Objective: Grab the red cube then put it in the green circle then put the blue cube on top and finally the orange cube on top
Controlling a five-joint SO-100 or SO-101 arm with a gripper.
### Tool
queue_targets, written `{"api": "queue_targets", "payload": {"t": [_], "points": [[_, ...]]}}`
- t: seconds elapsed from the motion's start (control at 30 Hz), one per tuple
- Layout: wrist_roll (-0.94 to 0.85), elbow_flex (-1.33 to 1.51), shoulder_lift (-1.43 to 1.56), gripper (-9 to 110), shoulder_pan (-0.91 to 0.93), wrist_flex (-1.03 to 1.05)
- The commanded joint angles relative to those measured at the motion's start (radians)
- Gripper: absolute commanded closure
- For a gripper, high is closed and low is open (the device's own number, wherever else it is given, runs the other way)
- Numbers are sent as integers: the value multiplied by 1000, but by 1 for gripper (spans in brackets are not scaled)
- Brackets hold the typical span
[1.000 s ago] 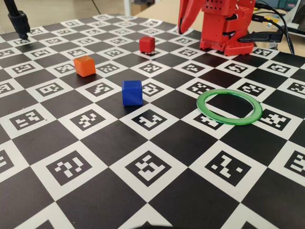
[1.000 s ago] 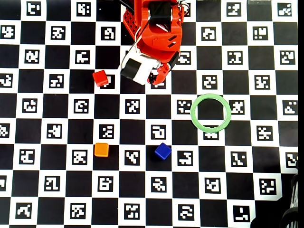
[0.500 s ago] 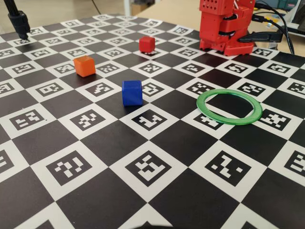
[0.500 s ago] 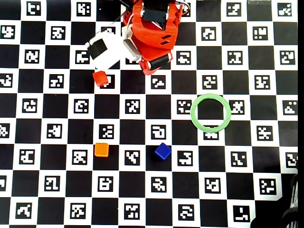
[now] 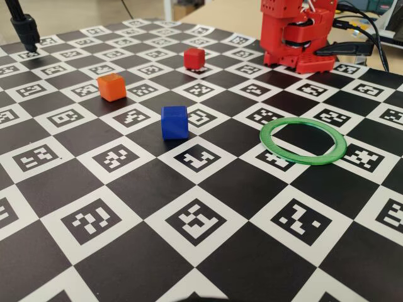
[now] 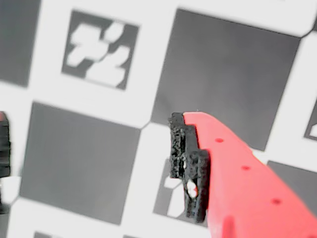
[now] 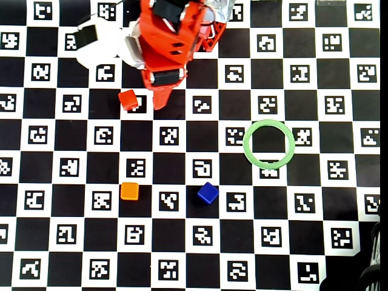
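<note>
While the red arm leans out over the checkered board (image 7: 182, 242), its gripper (image 7: 159, 103) points down just to the right of the red cube (image 7: 128, 99) in the overhead view, near it but not touching. From the wrist, one red finger (image 6: 233, 188) with a black pad fills the lower right, a second dark pad sits at the far left edge, so the jaws stand wide apart, holding nothing. Well away from the fingertips: the orange cube (image 7: 129, 191), the blue cube (image 7: 208, 193), and the green ring (image 7: 268, 144), its centre bare.
</note>
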Motion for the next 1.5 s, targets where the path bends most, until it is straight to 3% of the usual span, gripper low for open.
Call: {"api": "queue_targets", "payload": {"t": [0.0, 0.47, 1.2, 1.47], "points": [[-63, -41, -17, 70, 95, 94], [-9, 98, -28, 59, 189, 21], [-77, 624, -87, 56, 268, -575], [-87, 713, -103, 56, 268, -689]]}}
